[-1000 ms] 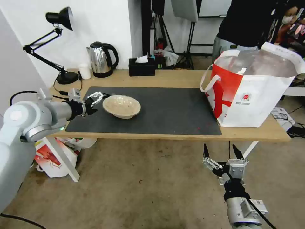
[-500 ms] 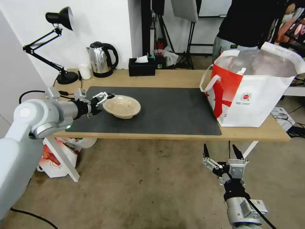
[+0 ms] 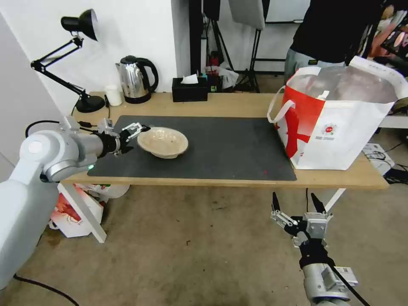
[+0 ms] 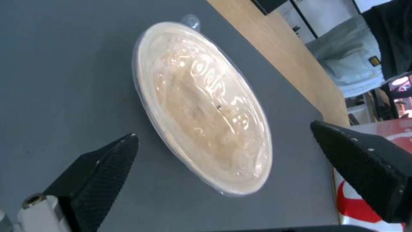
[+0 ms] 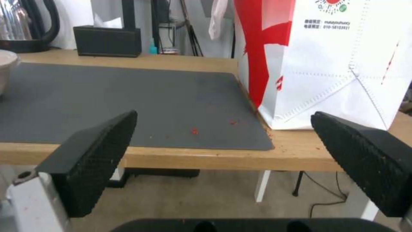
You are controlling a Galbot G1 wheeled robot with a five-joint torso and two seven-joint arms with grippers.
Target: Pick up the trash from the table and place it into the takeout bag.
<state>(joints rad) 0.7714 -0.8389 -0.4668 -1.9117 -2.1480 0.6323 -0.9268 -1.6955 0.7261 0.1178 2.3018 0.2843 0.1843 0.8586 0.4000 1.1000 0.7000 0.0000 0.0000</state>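
Left gripper (image 3: 135, 127) fingers were spread wide, nothing between them, held low over the mat (image 3: 229, 144) at the bowl's left rim. In the left wrist view both fingertips (image 4: 116, 154) flanked the bowl (image 4: 201, 106) without touching it; the bowl sat straight ahead of the opening, slightly off toward one finger, its rim running lengthwise away from the camera. A clear film or lid appeared to cover it. Judgement: the coming pinch depends on one finger passing over the near rim and the other under or outside it; the wall is thin paper and would likely flex.

The bowl rested on the left part of the mat, upright, well apart from the bag (image 3: 335, 119), which stood open at the table's (image 3: 238, 104) right end. The left arm was plainly the nearer.

Right gripper (image 3: 297, 203) hung parked below the table's front edge, fingers spread, empty.

Count: one bowl on the mat, one bag, two grippers. Also one kettle (image 3: 135, 79), one lamp (image 3: 72, 51), one tissue box (image 3: 190, 89), one small white cup (image 3: 113, 95).
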